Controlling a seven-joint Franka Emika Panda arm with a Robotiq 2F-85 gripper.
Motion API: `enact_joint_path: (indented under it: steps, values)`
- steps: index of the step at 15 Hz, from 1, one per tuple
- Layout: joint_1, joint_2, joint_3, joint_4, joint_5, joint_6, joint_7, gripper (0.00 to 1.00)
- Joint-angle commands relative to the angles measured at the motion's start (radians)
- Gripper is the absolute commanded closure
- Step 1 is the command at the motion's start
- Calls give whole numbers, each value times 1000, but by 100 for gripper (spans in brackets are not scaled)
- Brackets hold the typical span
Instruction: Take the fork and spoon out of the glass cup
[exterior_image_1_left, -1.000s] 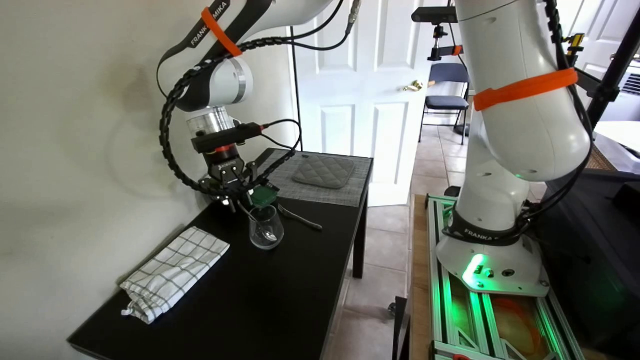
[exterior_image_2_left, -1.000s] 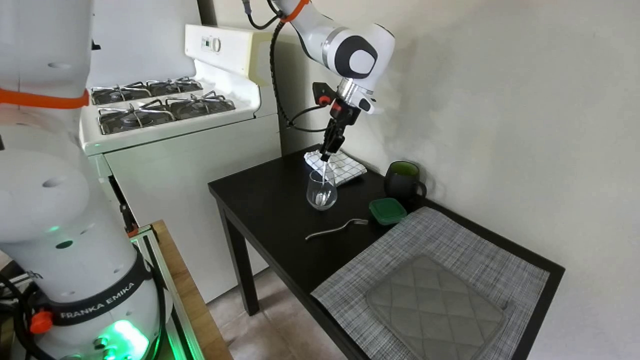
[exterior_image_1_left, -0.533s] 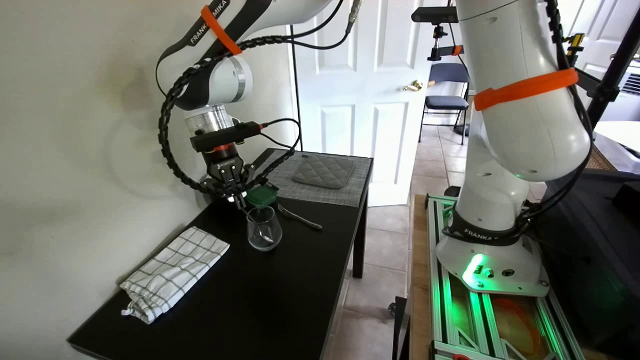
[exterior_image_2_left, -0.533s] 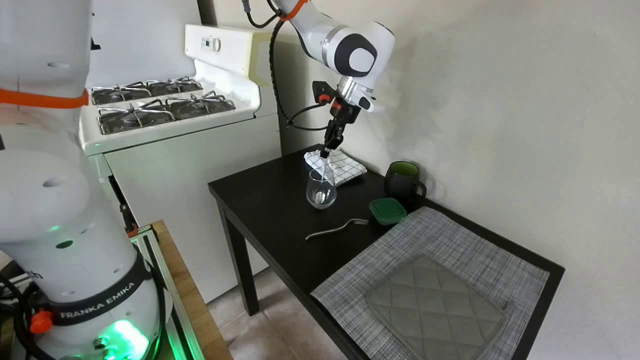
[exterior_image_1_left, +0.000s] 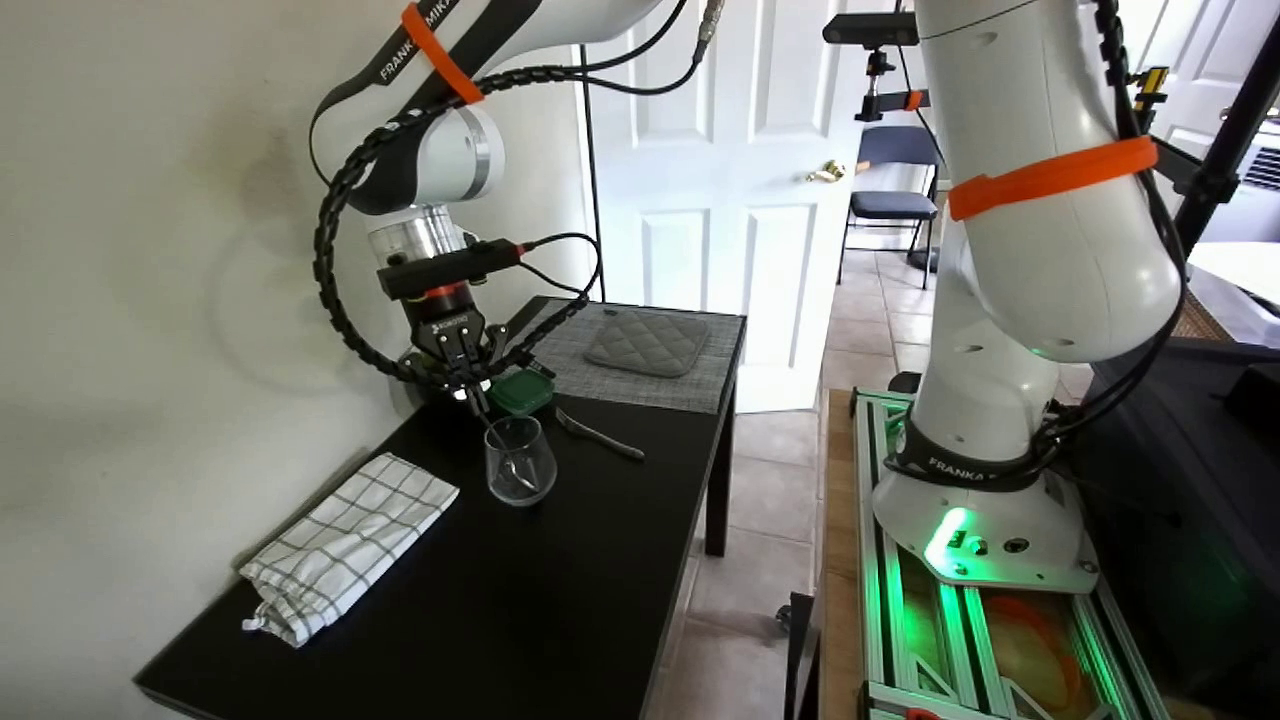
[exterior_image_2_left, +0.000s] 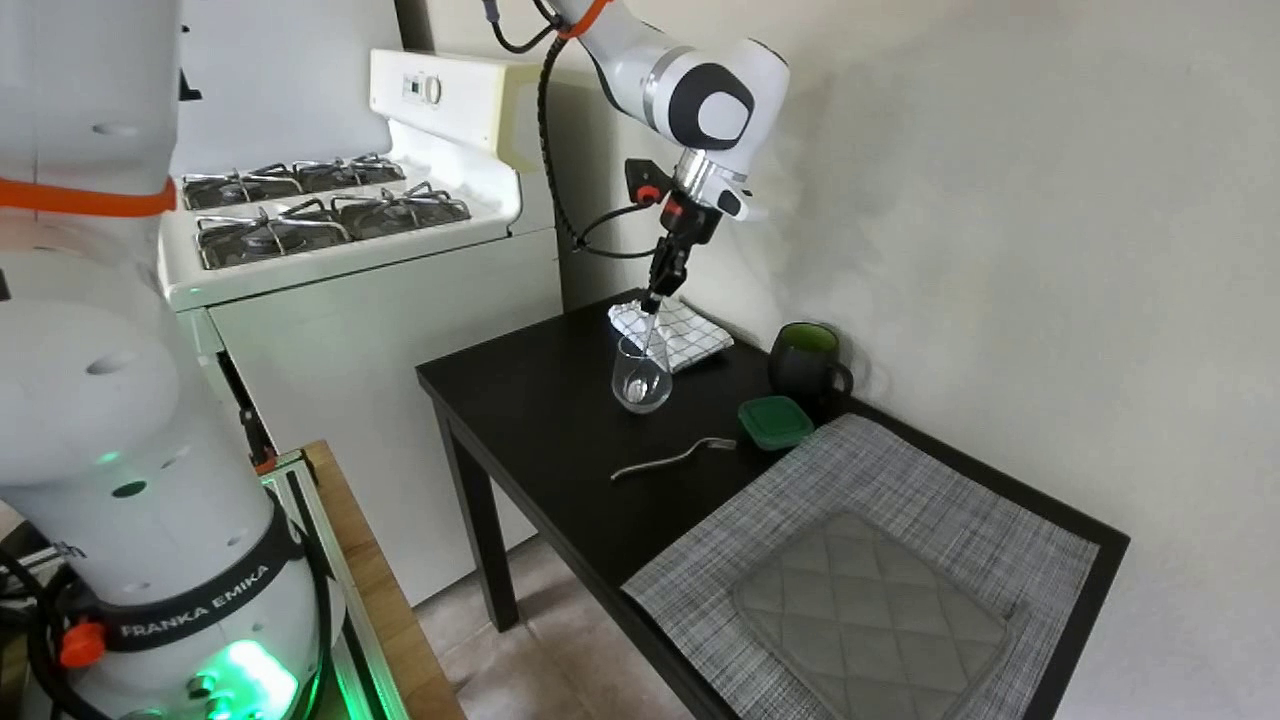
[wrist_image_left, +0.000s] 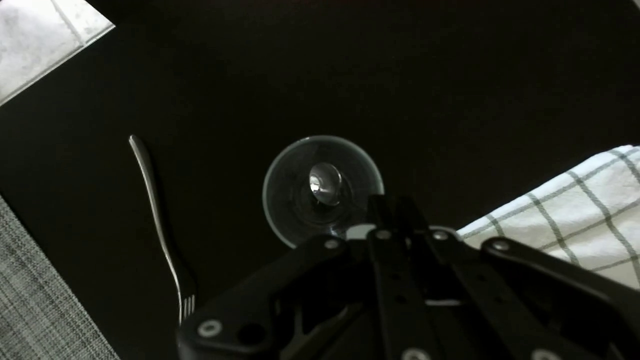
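1. Wrist view: a slim grey-silver metal fork (wrist_image_left: 159, 225) lies on the flat black table (wrist_image_left: 480, 90), well apart from the small clear glass cup (wrist_image_left: 282, 175). That half of the task looks done.
2. Inside the cup, below its rim, is the rounded bowl of a slim grey-silver metal spoon (wrist_image_left: 326, 184); the spoon is not yet out.
3. The black two-fingered gripper (wrist_image_left: 393, 202) has its fingers drawn together at the cup's edge. I judge them clamped on the spoon's handle, though that contact is too dark to see.
4. Left to do, as I read it: raise the spoon until its bowl passes the rim, then lay it down. Whether the bowl touches the glass is unclear.
5. In an exterior view, the spoon's handle (exterior_image_2_left: 651, 328) slants up from the cup to the fingertips, a stretch the wrist view loses in the dark.
6. Both exterior views show the fork at full length; in the wrist view its tine ends run behind the gripper's linkage.
7. Both exterior views also show a green box-shaped container (exterior_image_2_left: 776, 422) near the tines, which the wrist view leaves out.
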Motion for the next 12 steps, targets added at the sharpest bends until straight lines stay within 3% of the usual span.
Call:
enact_joint_path:
  steps: [1, 6, 12]
  values:
    - [-3, -34, 4, -13, 5, -12, 0, 98]
    - [-13, -75, 3, -9, 11, -33, -6, 98]
    - [-47, -115, 1, 44, 45, -153, -41, 98]
